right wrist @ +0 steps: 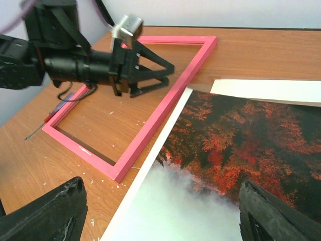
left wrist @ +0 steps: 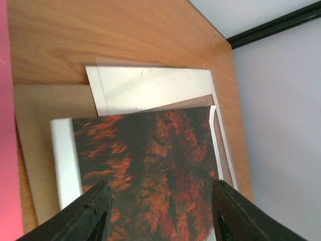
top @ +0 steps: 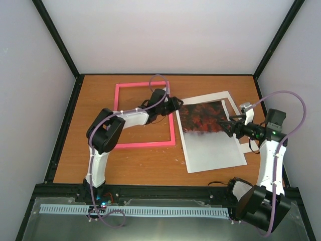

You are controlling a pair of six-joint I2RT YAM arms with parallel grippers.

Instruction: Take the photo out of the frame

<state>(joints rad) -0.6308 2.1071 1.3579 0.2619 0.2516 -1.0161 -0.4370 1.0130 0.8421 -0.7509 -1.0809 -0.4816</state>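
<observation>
**Photo lies clear of the frame, both grippers open**

The table [top: 150, 168] carries everything flat. The photo [top: 208, 138] lies to the right of the frame [top: 145, 145], dark red end toward the far wall and pale end toward me. Its left edge runs just beside the frame's right bar; I cannot tell whether they touch. The frame is an empty pink rectangle with bare wood showing through it, so I judge the removal done.

White mat sheets [left wrist: 150, 88] and a brown board [left wrist: 37, 145] poke out from under the photo's far end.

My left gripper [top: 176, 104] hangs over the photo's far left corner, fingers spread with nothing between them, which looks to me like a release. My right gripper [top: 225, 125] hovers at the photo's right edge, fingers wide and empty.

There is open wood on the near side for backing away, but the right wall is close. A small screwdriver [right wrist: 47, 120] lies beside the frame's left bar.
</observation>
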